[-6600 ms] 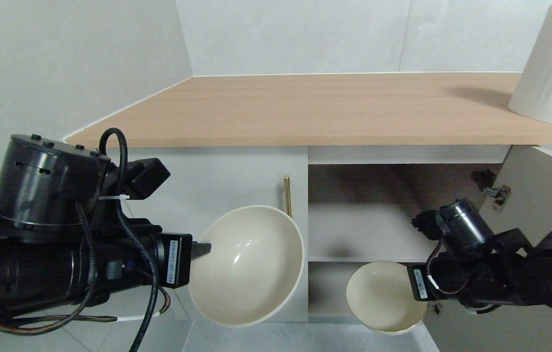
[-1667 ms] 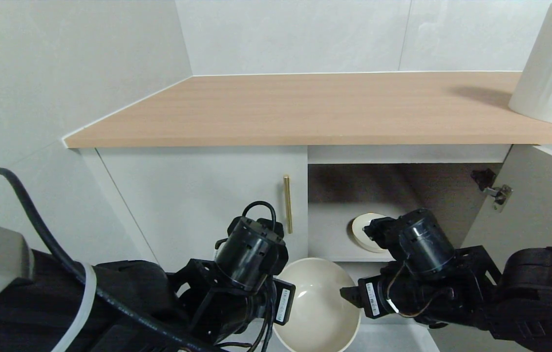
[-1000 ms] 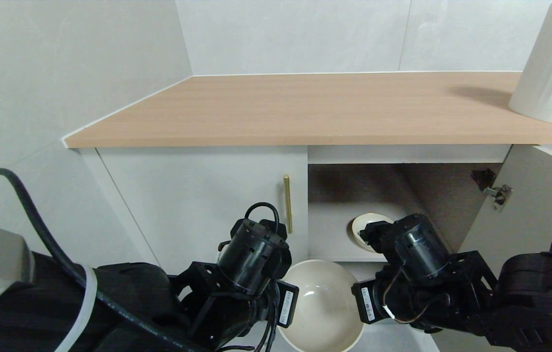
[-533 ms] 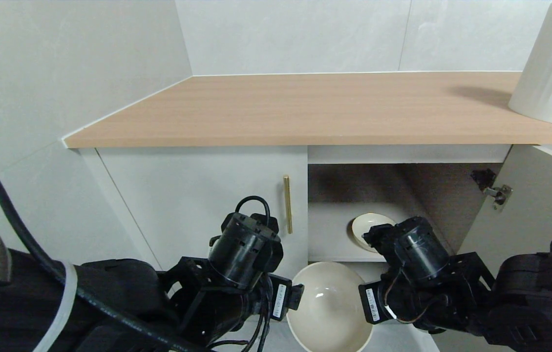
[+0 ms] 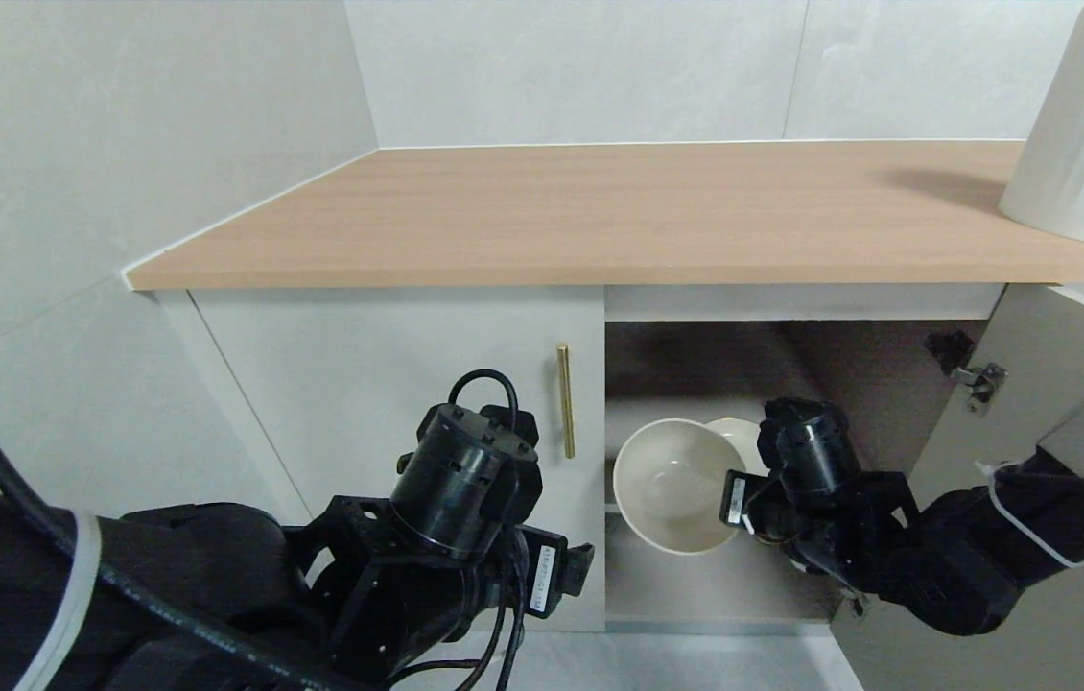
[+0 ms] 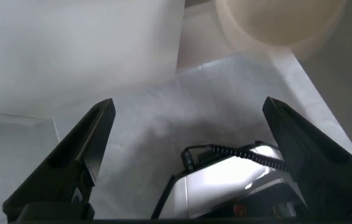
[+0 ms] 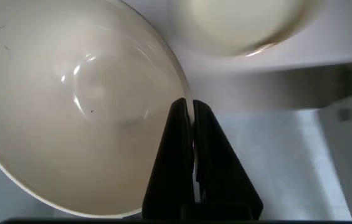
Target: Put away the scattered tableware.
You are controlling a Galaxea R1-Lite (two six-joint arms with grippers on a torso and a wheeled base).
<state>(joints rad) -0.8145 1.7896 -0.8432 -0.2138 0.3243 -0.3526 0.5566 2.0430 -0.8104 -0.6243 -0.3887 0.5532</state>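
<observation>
The right claw (image 7: pixel 193 112) is clenched on the rim of the large round glossy cream bowl (image 5: pixel 669 485), holding it tilted at the mouth of the open cabinet, under the wooden bench (image 5: pixel 600 211). A smaller cream dish (image 5: pixel 742 434) lies on the white shelf (image 7: pixel 337 37) at the bowl's one o'clock, just behind it. The left claw (image 6: pixel 188 112) hangs released and empty at the bowl's seven o'clock, before the closed grey door (image 5: pixel 408 384).

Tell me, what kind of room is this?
Most likely a kitchen: a wooden countertop against tiled walls, an open cabinet below it, and a large cream bowl held at its opening, near a smaller bowl inside.
</observation>
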